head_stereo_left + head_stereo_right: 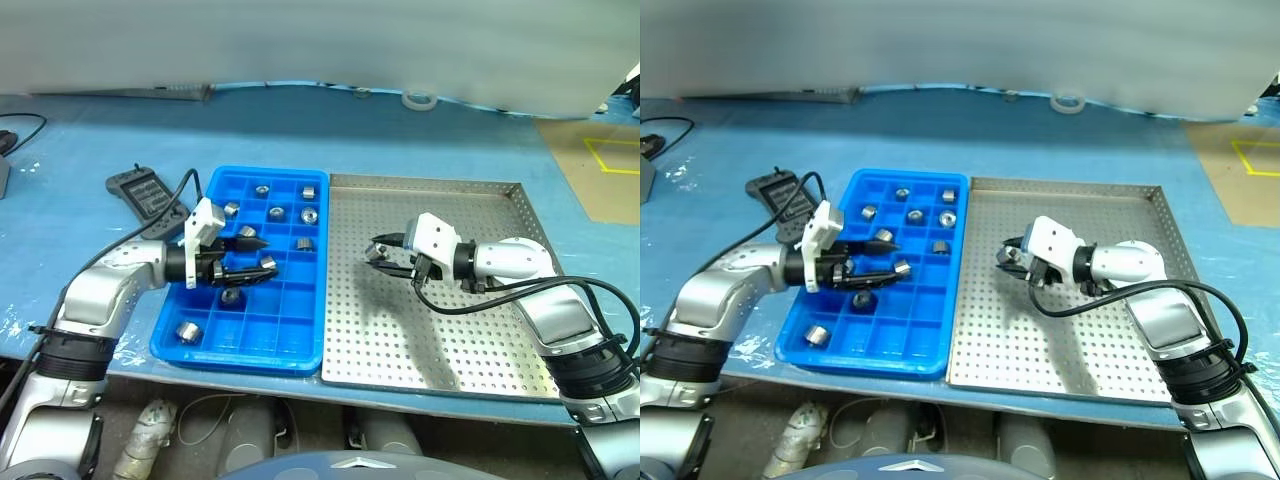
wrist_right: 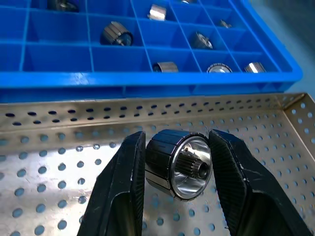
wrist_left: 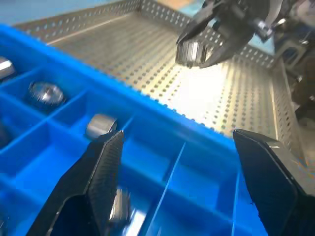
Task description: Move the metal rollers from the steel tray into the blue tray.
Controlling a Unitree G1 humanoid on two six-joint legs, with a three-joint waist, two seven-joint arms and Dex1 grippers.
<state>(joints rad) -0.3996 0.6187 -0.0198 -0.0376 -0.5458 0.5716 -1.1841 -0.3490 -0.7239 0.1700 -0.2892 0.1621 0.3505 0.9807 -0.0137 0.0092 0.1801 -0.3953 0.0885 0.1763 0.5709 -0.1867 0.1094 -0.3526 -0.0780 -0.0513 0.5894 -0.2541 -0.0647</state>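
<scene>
Right gripper (image 2: pixel 177 169) clamped on one metal roller (image 2: pixel 178 163) above the steel tray (image 1: pixel 430 330), left gripper (image 1: pixel 256 258) with fingers apart over the blue tray (image 1: pixel 262 345), other metal rollers (image 1: pixel 308 215) lying in its compartments

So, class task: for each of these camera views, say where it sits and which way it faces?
Left and right eye views: on the head, looking down over both arms at the blue tray and steel tray.
Left wrist view: along the open left gripper, across the blue tray.
Right wrist view: along the right gripper clamping a metal roller.
Shared: both trays.
</scene>
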